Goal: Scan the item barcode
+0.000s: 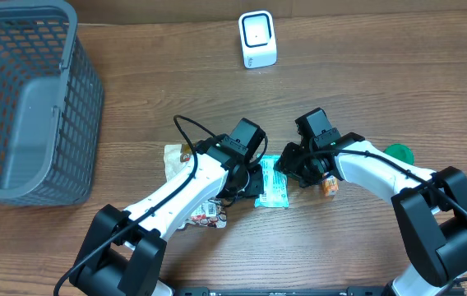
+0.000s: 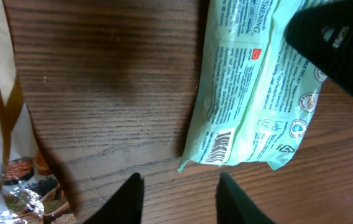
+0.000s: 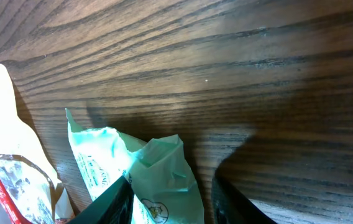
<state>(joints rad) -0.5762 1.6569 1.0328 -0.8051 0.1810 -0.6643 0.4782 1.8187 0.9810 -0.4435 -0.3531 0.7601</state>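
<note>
Big grey basket (image 1: 20, 107) sits way off on the left of the table (image 1: 381, 74), and both arms meet mid-table over the mint-green packet (image 1: 272, 185), lying flat with its barcode (image 2: 220, 147) facing up. The left gripper (image 2: 179, 179) is partly open and empty, with the packet's corner just ahead of its fingers, while the right gripper (image 3: 171, 182) is partly open too, straddling the packet's crumpled end without pinching it. The white scanner (image 1: 257, 39) stands well apart at the far side, a snack bag (image 1: 176, 156) lies beside the left arm, and a small orange thing (image 1: 330, 188) is by the right.
</note>
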